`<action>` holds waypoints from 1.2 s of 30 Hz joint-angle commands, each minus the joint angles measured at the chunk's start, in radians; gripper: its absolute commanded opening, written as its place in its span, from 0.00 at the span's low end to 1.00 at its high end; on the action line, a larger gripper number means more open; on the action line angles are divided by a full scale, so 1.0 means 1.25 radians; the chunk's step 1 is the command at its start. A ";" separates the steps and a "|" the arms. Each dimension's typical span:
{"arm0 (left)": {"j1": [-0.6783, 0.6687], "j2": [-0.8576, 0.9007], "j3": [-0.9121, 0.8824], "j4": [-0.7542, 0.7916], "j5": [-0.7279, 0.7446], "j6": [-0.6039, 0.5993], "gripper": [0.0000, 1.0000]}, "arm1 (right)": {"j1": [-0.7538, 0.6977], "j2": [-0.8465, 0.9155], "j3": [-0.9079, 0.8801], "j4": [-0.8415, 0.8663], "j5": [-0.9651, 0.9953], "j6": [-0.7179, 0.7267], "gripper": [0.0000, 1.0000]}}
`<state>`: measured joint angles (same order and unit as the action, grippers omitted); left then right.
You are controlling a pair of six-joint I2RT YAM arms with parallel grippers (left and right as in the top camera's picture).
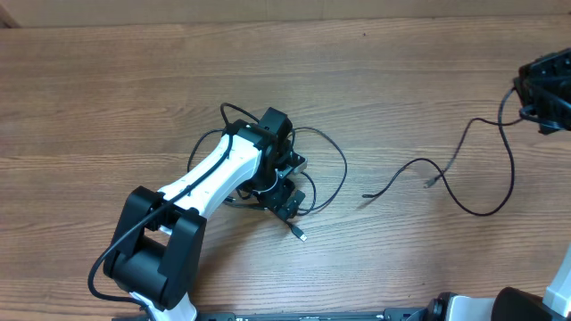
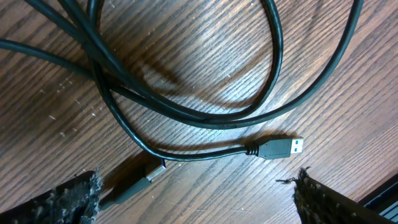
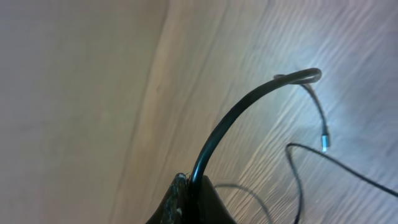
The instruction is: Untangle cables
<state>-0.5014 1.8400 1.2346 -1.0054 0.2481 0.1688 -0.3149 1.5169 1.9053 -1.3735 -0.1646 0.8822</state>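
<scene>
Surface: brown wood-grain table [image 1: 134,80] fills every view; no room shows beyond it.
Overhead only: both arms at once. The left gripper [image 1: 284,192] sits low at mid-table over the tangled cables [image 1: 344,174]. The right gripper [image 1: 546,89] is at the far right edge, well apart from them.
Left wrist only: close on the tangled cables [image 2: 273,68], several black strands loop and cross on the wood. A USB plug [image 2: 280,147] lies flat with its metal tip pointing right. A second plug [image 2: 146,177] lies just beside the left pad.
Right wrist only: the drawn-out cable [image 3: 242,109] rises from between the fingers, arches up and drops to a small silver tip near the table.
Left gripper state: its frayed dark pads [image 2: 78,199] stand wide apart at the bottom corners, gripping nothing.
Right gripper state: the right gripper [image 3: 189,202] is closed on the drawn-out cable.
Cables against left gripper: the loops spread around it and to its right. The USB plug [image 1: 299,234] lies on the near side, just past the fingers.
Cable against right gripper: the drawn-out cable [image 1: 489,212] trails from it toward the near left in a long curve. Its loose ends rest between the two grippers.
</scene>
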 commanded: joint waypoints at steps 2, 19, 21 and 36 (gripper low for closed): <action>0.004 -0.012 -0.004 0.002 0.012 0.021 1.00 | -0.033 0.017 -0.002 -0.017 0.099 0.006 0.04; 0.003 -0.012 -0.004 0.006 0.056 0.020 1.00 | -0.206 0.162 -0.003 0.031 0.194 -0.070 0.04; 0.003 -0.012 -0.004 0.008 0.072 0.021 1.00 | -0.229 0.184 -0.003 0.047 0.248 -0.070 0.04; 0.003 -0.012 -0.004 0.031 0.071 0.022 1.00 | -0.384 0.331 -0.003 0.214 0.370 -0.083 0.04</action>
<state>-0.5014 1.8400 1.2346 -0.9714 0.3195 0.1692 -0.7551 1.8912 1.9045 -1.1320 0.2371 0.7898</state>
